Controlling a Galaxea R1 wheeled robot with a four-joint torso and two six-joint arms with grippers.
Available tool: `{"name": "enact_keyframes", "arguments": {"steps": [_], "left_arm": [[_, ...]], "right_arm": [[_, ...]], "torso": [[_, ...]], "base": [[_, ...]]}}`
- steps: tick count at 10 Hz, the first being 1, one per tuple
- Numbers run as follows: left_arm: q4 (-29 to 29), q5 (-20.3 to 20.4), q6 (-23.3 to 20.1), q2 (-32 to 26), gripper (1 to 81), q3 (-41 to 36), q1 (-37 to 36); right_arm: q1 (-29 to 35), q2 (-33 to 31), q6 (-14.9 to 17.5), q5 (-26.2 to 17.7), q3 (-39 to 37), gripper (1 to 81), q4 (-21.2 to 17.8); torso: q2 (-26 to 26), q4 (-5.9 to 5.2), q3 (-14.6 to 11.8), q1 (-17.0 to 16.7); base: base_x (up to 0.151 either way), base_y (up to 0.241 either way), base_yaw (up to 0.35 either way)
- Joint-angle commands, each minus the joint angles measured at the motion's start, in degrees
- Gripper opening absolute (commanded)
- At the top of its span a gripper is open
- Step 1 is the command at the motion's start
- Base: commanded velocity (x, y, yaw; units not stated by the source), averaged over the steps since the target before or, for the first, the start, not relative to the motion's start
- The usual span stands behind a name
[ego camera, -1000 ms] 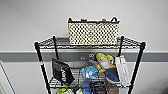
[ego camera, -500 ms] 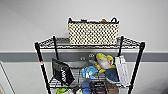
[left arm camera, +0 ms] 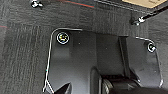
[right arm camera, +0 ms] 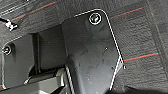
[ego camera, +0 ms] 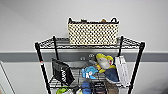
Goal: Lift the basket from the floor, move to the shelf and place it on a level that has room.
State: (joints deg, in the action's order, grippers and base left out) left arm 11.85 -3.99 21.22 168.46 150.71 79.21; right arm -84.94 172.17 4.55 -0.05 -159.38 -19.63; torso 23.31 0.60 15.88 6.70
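Sitting centred on the top level, the basket leaves margins either side; both pincers fully open.

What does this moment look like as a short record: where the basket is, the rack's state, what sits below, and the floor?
basket: cream woven basket upright on the top tier, at the front edge
shelf: black wire rack against a pale wall with a grey band
tier below: black bag, yellow plush toy, blue toy, white box
floor: dark carpet tiles with thin red lines, in both wrist views
task state: basket appears placed
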Motion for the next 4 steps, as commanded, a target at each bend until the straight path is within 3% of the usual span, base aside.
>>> {"name": "enact_keyframes", "arguments": {"steps": [1,4], "left_arm": [[1.16,-2.43,-0.04,5.38,81.1,8.87,-2.53],[1.25,-3.4,-0.13,7.42,81.1,11.18,-2.09]], "right_arm": [[2.19,2.06,0.38,-1.81,-0.39,81.1,2.47],[1.84,3.03,0.38,-0.21,-0.48,81.1,2.93]], "torso": [[0.0,0.0,0.0,0.0],[0.02,0.0,-0.02,0.0]], "base": [[0.0,0.0,0.0],[0.0,0.0,0.0]]}}
